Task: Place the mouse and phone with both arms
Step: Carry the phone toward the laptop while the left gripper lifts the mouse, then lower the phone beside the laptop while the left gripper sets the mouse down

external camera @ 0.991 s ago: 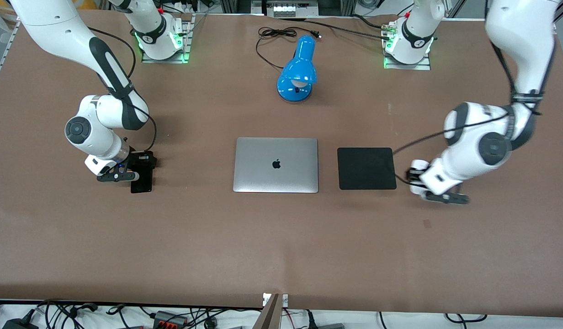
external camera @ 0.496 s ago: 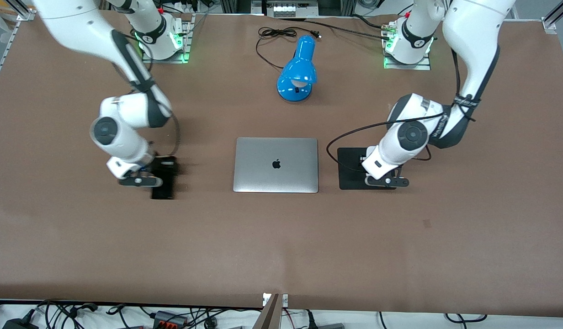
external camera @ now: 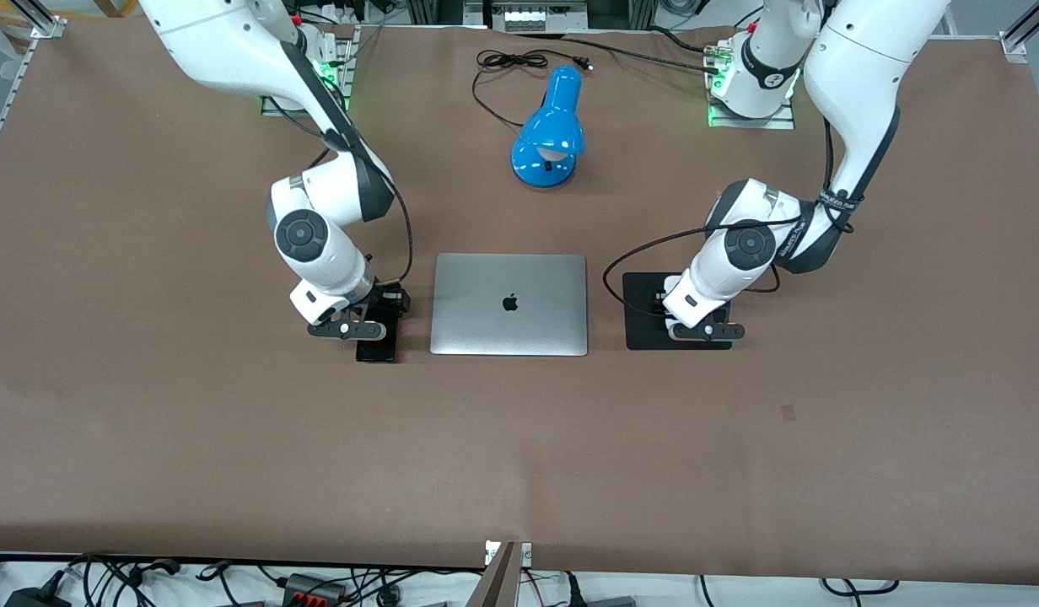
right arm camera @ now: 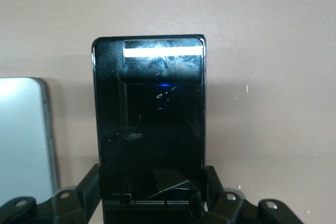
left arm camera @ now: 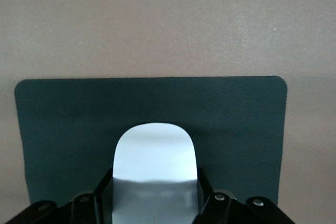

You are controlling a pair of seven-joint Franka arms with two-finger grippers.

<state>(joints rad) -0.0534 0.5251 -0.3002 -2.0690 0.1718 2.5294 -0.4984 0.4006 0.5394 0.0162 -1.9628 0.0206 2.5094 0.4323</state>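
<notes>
The black phone (right arm camera: 149,114) sits between the fingers of my right gripper (right arm camera: 152,183), which is shut on its long edges. In the front view the phone (external camera: 376,347) is low at the table, right beside the laptop's edge toward the right arm's end, under my right gripper (external camera: 374,324). The white mouse (left arm camera: 155,156) is clamped in my left gripper (left arm camera: 155,188), low over the black mouse pad (left arm camera: 63,124). In the front view my left gripper (external camera: 695,327) is over the mouse pad (external camera: 646,297), and the mouse is hidden by the hand.
A closed silver laptop (external camera: 509,303) lies mid-table between phone and mouse pad; its edge shows in the right wrist view (right arm camera: 23,135). A blue desk lamp (external camera: 549,135) with a black cable (external camera: 507,63) stands farther from the camera.
My right arm has carried the phone from the right arm's end of the table to just beside the laptop. My left arm has swung in from beside the mouse pad to over it.
</notes>
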